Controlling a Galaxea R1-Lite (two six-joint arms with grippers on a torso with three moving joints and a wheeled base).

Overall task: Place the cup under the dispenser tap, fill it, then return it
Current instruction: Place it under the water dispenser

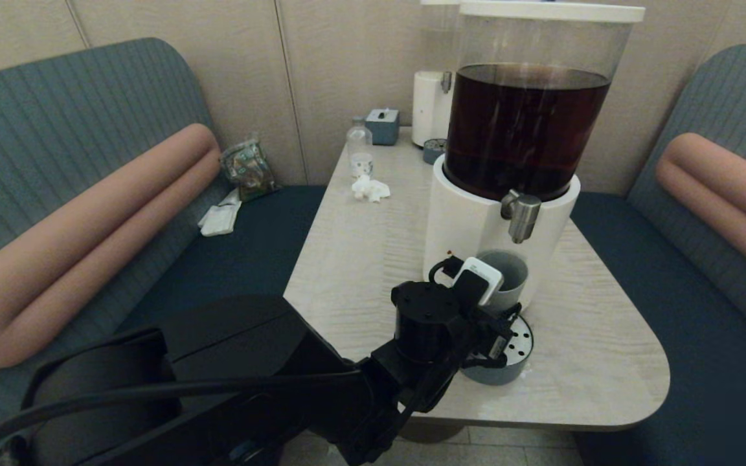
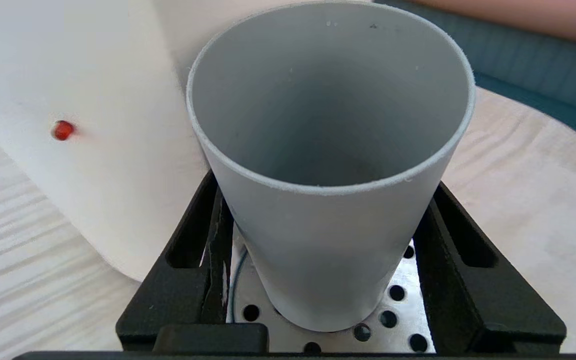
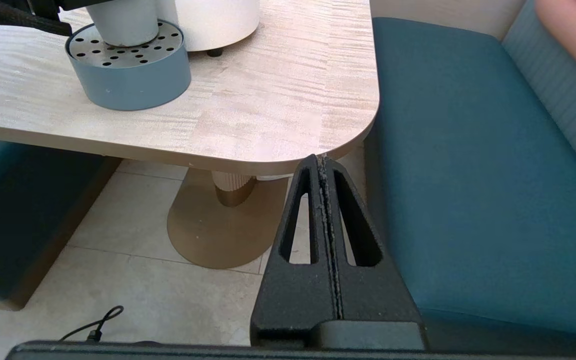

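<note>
Left fingers (image 2: 208, 235) half-spread, clamped on the empty cup (image 2: 328, 200) standing on the tray (image 2: 398, 295)

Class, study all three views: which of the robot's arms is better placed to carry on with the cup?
Left. The left gripper has its jaws around the cup on the perforated tray below the dispenser tap. The right gripper hangs shut beyond the table's edge.

Your left arm (image 1: 230, 369) is matte black with a looping black cable; both grippers have textured black fingers (image 3: 335, 260) with triangular cut-outs.
</note>
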